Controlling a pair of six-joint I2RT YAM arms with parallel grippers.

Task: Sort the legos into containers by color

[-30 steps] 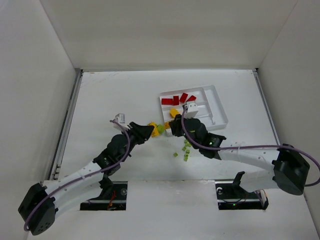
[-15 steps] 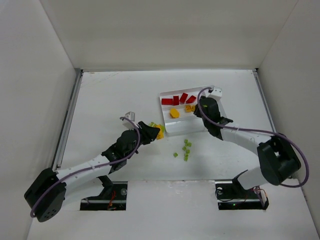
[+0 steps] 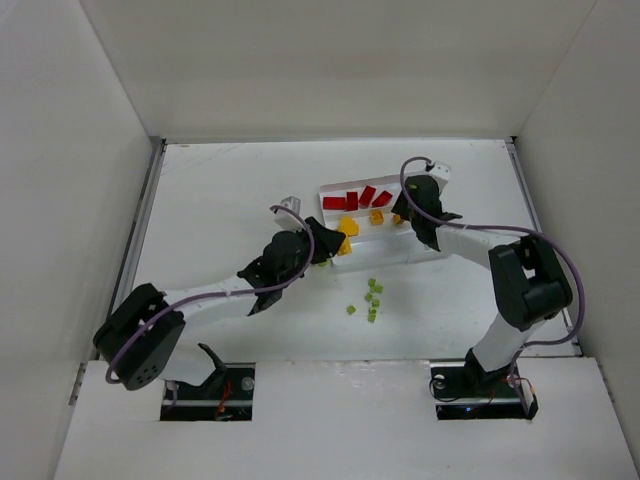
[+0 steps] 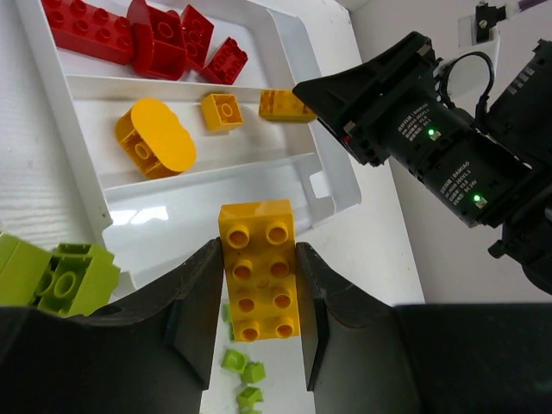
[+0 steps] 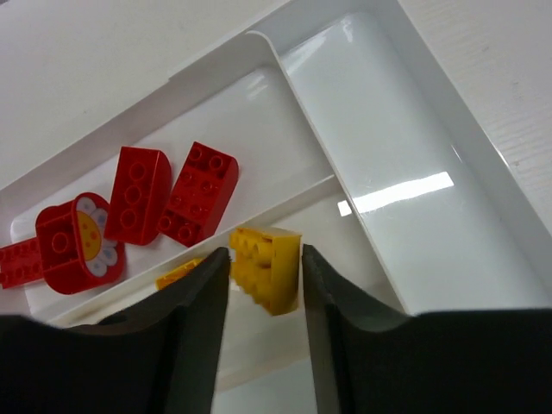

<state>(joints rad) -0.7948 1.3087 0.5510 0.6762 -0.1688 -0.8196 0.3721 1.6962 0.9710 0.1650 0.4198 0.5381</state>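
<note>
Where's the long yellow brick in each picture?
Top external: the long yellow brick is over the near-left corner of the tray.
Left wrist: in the centre, studs facing the camera.
Right wrist: not in it.
Shared landmark: the red bricks in the tray's far slot.

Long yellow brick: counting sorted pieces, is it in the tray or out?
Out: the left hand grips the long yellow brick at the edge of the tray.

top external: high and behind the arm bases, looking down over the whole counter [image 3: 230, 200]. both wrist views: close, angled down into the white tray [image 4: 259, 177]. shared by all three: that tray.
</note>
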